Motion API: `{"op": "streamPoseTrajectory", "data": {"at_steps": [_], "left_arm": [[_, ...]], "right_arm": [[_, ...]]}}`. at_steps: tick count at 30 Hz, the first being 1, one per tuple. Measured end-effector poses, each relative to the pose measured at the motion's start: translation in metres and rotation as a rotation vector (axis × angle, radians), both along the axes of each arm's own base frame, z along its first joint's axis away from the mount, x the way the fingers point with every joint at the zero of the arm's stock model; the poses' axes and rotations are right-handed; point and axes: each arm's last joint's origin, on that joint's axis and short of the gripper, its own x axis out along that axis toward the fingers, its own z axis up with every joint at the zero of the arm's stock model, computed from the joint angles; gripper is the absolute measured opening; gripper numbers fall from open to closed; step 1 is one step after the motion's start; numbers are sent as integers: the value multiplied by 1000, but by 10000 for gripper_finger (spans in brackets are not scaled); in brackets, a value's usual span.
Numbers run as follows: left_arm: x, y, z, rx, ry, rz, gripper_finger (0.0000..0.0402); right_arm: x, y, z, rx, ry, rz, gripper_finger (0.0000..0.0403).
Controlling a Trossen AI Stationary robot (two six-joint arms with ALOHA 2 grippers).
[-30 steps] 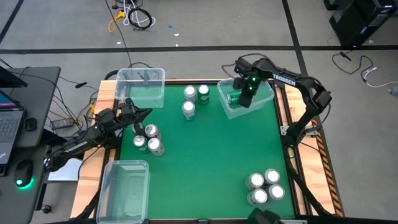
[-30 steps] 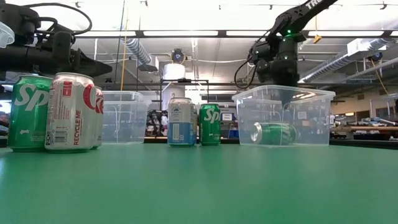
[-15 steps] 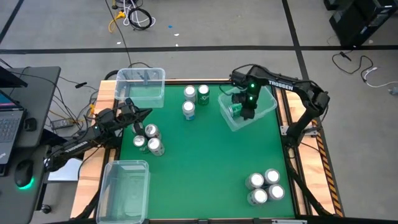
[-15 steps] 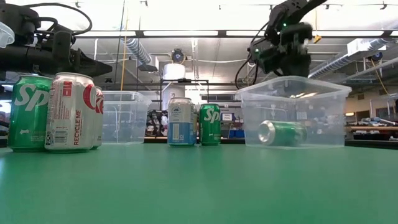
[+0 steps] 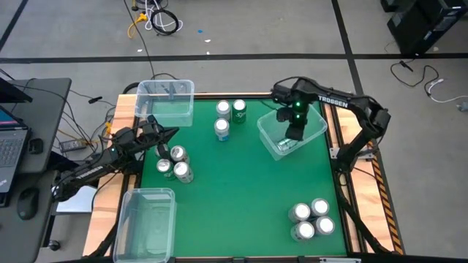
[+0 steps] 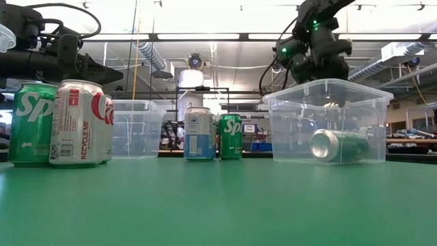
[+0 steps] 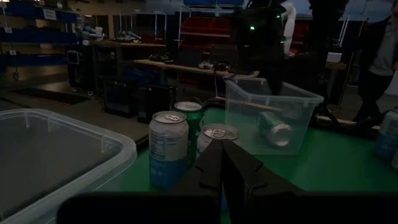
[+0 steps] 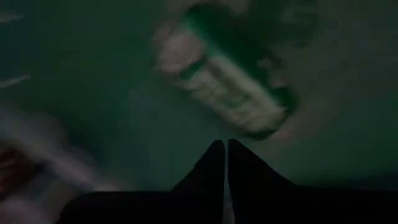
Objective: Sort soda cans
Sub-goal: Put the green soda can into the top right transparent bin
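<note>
Right tool (image 5: 291, 136), closed, partly hides binned green can (image 6: 339, 145).

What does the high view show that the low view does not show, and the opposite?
Only the high view shows the four cans at the table's near right corner and the empty bin at the near left. Only the low view shows the labels on the can sides, such as the blue can, and the room behind. Both show the right gripper, shut, over the clear bin with a green can lying inside.

"TROSSEN": right arm (image 5: 333, 101) | "RECYCLE ME": silver can (image 6: 80, 123) (vertical print) | "Sp": green can (image 6: 31, 123)
</note>
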Motion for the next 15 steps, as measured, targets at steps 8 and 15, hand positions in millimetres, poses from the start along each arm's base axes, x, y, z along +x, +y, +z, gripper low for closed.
{"op": "streamPoseTrajectory", "data": {"at_steps": [8, 15], "left_arm": [[0, 0, 0, 0, 0, 0, 10], [0, 0, 0, -2, 3, 0, 10]], "right_arm": [[-1, -33, -2, -133, -217, 230, 6], [-5, -37, -7, -48, -303, 345, 15]]}}
